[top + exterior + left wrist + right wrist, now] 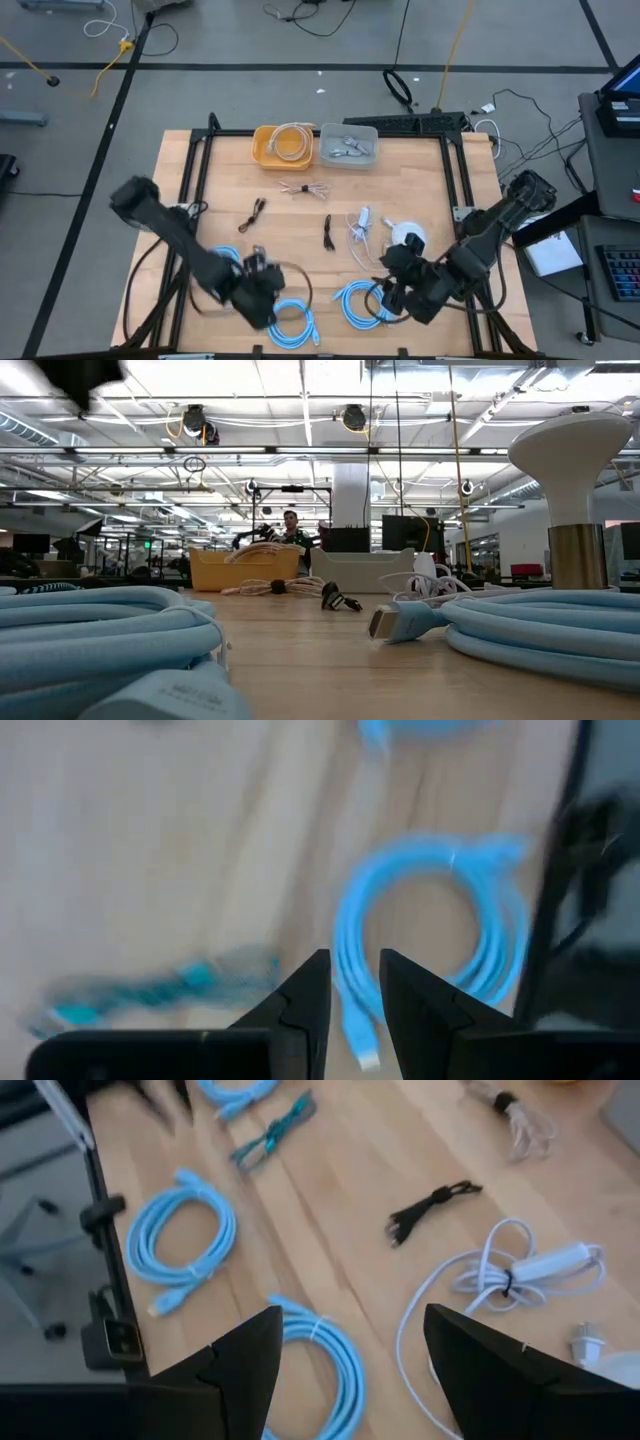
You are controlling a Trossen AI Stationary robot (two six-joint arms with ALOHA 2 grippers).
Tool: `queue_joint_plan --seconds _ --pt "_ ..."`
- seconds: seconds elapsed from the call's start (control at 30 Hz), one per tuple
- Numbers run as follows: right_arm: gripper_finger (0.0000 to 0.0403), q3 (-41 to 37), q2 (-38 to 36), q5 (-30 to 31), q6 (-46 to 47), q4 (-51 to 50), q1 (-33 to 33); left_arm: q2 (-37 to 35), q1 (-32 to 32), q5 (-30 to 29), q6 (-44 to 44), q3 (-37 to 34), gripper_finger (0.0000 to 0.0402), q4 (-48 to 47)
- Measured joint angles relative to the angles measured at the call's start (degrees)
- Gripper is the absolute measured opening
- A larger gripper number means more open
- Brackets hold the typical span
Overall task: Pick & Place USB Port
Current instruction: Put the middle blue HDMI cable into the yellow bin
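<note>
The left gripper (268, 290), fingers narrowly parted, hovers over the blue coiled cable (440, 930) near the counter's (420, 190) front edge. Best to centre both fingers on 1 strand before closing. The right gripper (395, 290), spread wide, waits over the other blue coil (355, 303).

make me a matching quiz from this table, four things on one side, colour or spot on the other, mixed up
Things:
1. bin holding the coiled beige cable
2. bin holding the grey connectors
3. cable coil under the left end effector
4. small cable bundle at table centre

Descriptions:
A. black
B. light blue
C. yellow, at the far edge of the table
D. pale grey, just right of the yellow one

Pairs: 1-C, 2-D, 3-B, 4-A
</note>
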Motion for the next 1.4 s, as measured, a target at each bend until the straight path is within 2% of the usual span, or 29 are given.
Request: queue_joint_plan --seconds 0.13,0.27,0.47,0.63,0.73,0.83,1.1,1.2,1.33,1.4 --pt "0.0238 0.0 0.0 4.43 3.44 0.26 1.3 6.97 -1.87 3.51 -3.92 0.31 0.0093 0.99" --pt "0.0238 0.0 0.0 7.94 5.42 0.42 1.58 9.09 -1.35 4.17 -2.61 2.02 0.0098 3.67" --pt "0.0238 -0.02 0.0 11.24 5.93 2.74 1.46 9.24 1.52 2.14 1.53 2.94 0.0163 3.8" --pt "0.0238 -0.02 -0.01 11.97 5.92 6.13 1.46 10.63 4.46 6.52 6.56 3.02 0.0226 5.39" --pt "0.0238 -0.02 -0.02 11.95 5.89 7.36 1.46 12.68 5.09 8.78 9.49 3.02 0.0246 6.31" --pt "0.0238 -0.02 0.0 11.85 6.23 7.85 1.57 15.22 4.89 10.22 11.49 3.02 0.0248 6.78" --pt "0.0238 -0.02 0.0 11.69 7.42 8.2 2.68 19.58 4.1 10.08 12.7 3.16 0.02 6.61" --pt "0.0238 -0.02 0.0 11.81 7.45 8.45 2.68 19.79 4.01 8.99 10.83 3.2 0.015 6.26" --pt "0.0238 -0.04 0.0 12.0 7.45 9.28 2.68 18.58 4.14 7.7 8.01 2.99 0.004 5.75" --pt "0.0238 -0.04 0.0 12.65 7.36 9.49 2.68 17.6 4.55 6.3 5.73 2.8 0.0035 5.11"
